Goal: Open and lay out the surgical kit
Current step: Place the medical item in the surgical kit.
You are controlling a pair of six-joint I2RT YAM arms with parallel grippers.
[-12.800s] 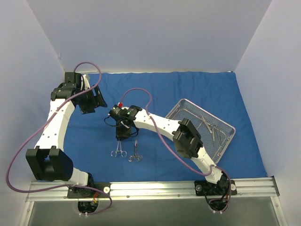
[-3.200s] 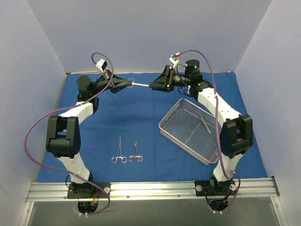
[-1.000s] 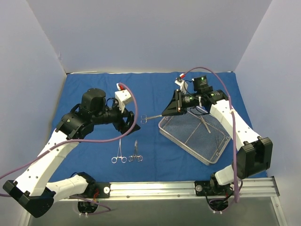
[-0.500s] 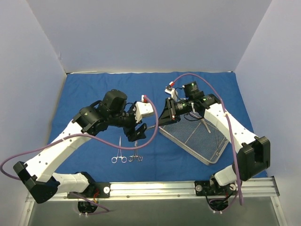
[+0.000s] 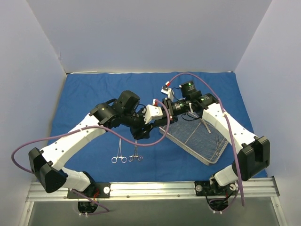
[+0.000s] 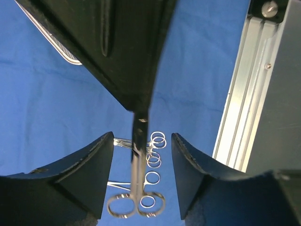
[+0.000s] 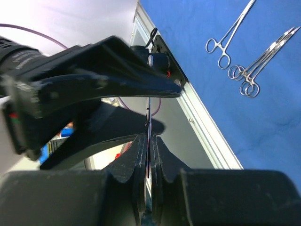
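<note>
Forceps [image 6: 137, 179] in mid-air over blue cloth [image 5: 94, 94], near tray [image 5: 195, 139] corner. Right jaws clenched on the tip end. Left jaws parted astride the shank, no contact. Judgement: light, stiff, slick steel that may pivot. Best hold is across the flat sides, just above the finger rings.

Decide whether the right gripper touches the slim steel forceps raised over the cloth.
Touching. The right wrist view shows the right gripper shut on the slim steel forceps, shaft pinched in its closed jaws.

Left tool [image 6: 142, 137] agape, right tool [image 7: 148, 138] pinched
</note>
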